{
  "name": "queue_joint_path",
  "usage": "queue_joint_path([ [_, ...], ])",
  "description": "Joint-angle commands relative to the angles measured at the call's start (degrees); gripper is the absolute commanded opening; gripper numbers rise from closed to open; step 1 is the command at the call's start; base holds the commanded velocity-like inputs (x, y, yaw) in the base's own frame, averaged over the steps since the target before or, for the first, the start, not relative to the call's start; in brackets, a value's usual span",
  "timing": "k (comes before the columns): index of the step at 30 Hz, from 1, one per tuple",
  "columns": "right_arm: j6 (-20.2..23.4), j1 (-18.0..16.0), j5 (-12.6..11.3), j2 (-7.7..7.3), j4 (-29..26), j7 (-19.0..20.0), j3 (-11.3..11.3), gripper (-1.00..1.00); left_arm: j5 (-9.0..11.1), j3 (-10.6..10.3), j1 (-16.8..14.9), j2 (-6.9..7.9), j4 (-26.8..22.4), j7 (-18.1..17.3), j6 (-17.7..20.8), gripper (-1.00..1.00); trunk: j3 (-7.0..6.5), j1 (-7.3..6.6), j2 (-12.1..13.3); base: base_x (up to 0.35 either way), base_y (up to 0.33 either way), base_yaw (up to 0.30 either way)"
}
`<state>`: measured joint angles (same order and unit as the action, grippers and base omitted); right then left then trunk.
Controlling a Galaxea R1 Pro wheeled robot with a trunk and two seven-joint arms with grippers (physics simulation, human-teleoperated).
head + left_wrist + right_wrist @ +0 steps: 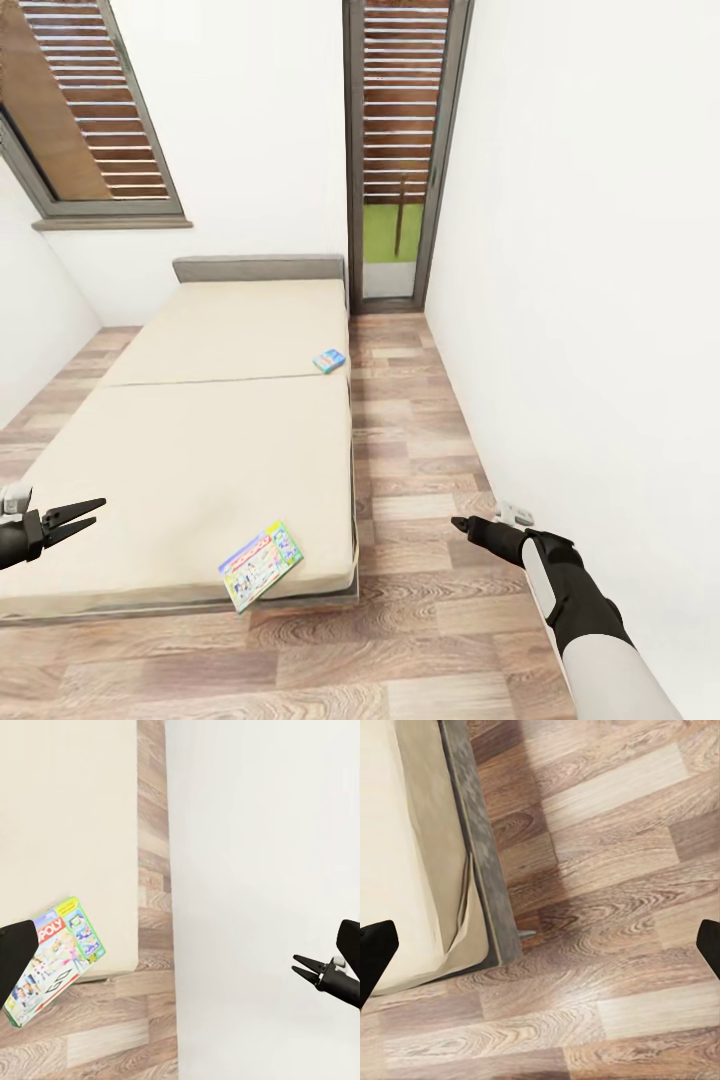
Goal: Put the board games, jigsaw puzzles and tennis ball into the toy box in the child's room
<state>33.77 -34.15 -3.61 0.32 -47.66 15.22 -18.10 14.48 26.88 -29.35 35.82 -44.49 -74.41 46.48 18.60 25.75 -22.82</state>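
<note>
**Two board games on the bed, both grippers empty**

A green-edged board game (261,564) lies flat at the bed's (200,440) near right corner, one corner overhanging the edge; in the left wrist view (56,958) a dark finger cuts off its title. A smaller blue board game (328,361) lies farther along the right edge, its print too small to read. The left gripper (88,514) hovers over the near left of the mattress, jaws apart, holding nothing. The right gripper (462,524) hangs above the wood floor (420,440) by the white wall (580,300), jaws spread wide and empty.
</note>
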Motion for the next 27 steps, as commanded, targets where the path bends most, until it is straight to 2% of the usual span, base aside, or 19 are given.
queue_joint_path([
  [1, 0.39, -0.04, -0.35, 0.03, -0.06, 0.07, -0.18, 1.00, 0.11, 0.01, -0.05, 0.02, 0.01, -0.12, 0.51, 1.00, 0.00, 0.04, -0.10, 0.000, 0.000, 0.000],
  [27, 0.37, -0.04, -0.38, 0.03, -0.10, 0.07, -0.18, 1.00, 0.11, 0.01, -0.03, 0.01, 0.01, -0.12, 0.51, 1.00, -2.46, 0.04, -0.10, 0.000, 0.000, 0.000],
])
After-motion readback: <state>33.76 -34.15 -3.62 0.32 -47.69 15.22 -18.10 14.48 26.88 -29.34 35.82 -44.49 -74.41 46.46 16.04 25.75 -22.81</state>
